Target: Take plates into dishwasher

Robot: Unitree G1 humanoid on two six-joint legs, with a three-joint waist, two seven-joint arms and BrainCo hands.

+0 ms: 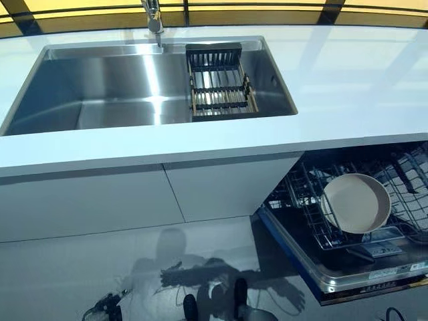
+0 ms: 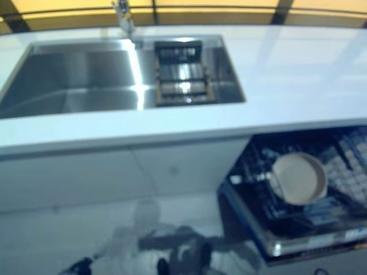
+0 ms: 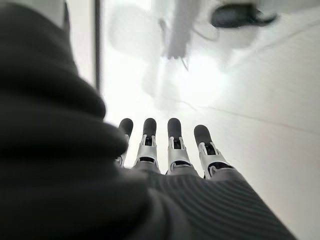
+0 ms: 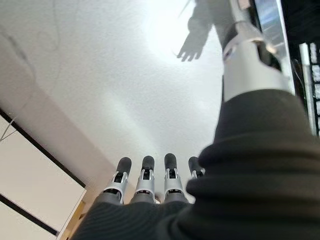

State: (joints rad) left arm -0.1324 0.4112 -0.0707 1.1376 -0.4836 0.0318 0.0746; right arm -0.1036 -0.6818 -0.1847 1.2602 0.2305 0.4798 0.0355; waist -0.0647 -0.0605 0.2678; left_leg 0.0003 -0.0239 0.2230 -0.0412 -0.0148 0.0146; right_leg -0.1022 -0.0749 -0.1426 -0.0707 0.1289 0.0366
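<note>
A beige plate (image 1: 356, 202) stands tilted in the lower rack (image 1: 307, 200) of the open dishwasher (image 1: 361, 271), under the counter at the right; the right eye view shows the plate (image 2: 299, 178) too. Only my left hand shows in the eye views. In the left wrist view my left hand (image 3: 170, 150) hangs over the pale floor with its fingers straight and nothing in it. My right hand (image 4: 145, 182) also hangs over the floor, fingers straight and empty, with the dishwasher's edge (image 4: 270, 30) beside it.
A steel sink (image 1: 120, 83) is set in the white counter (image 1: 348, 87), with a dark drying rack (image 1: 217, 83) inside it and a tap (image 1: 154, 20) behind. White cabinet fronts (image 1: 134, 200) stand below. The dishwasher door juts out over the floor at the right.
</note>
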